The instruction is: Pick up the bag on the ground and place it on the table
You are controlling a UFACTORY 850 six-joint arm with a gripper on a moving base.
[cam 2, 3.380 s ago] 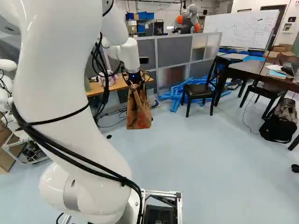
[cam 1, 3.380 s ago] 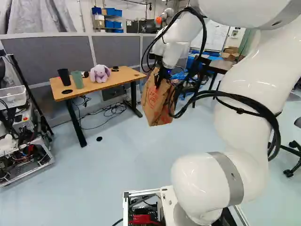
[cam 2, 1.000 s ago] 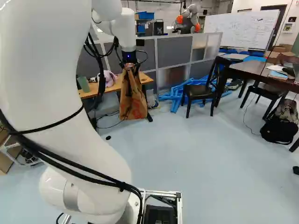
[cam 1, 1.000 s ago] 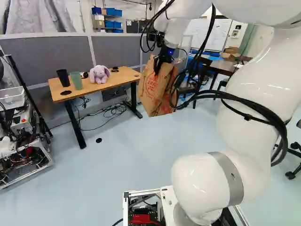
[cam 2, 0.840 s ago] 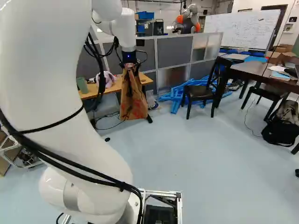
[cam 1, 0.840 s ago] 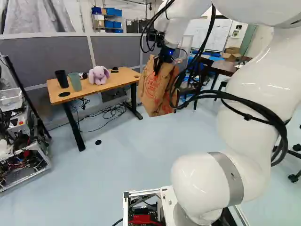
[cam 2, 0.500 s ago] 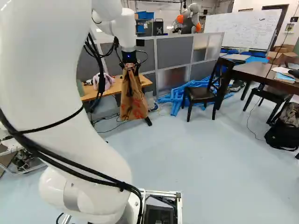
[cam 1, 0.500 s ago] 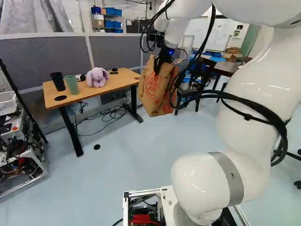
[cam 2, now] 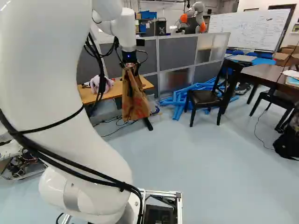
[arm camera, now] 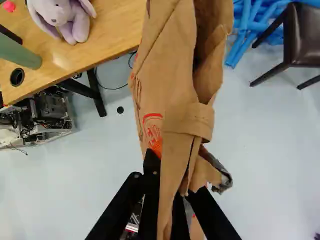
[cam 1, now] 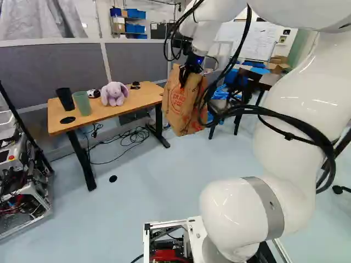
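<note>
High over the floor at the table's right end, my gripper (cam 1: 185, 81) holds the brown paper bag (cam 1: 184, 107) by its top in the left base view. In the wrist view the gripper (arm camera: 174, 186) is shut on the bag's (arm camera: 167, 90) folded paper, and the bag's bulk stretches ahead of the fingers. The bag hangs roughly upright, off the floor, its bottom lower than the tabletop. In the left base view the wooden table (cam 1: 129, 104) extends leftward from beside it; whether they touch I cannot tell.
On the table stand a black cup (cam 1: 65, 98), a green cup (cam 1: 82, 103) and a purple plush bunny (cam 1: 114, 94). Grey partitions (cam 2: 175, 53) rise behind. A dark chair (cam 2: 205, 97) and blue tubing (cam 2: 180, 100) lie rightward; another robot (cam 2: 194, 16) stands far back.
Earlier the arm raised the held bag and brought it nearer the table. Over the last second the base has moved, shifting the scene, while the arm's pose and its grip on the bag stayed unchanged.
</note>
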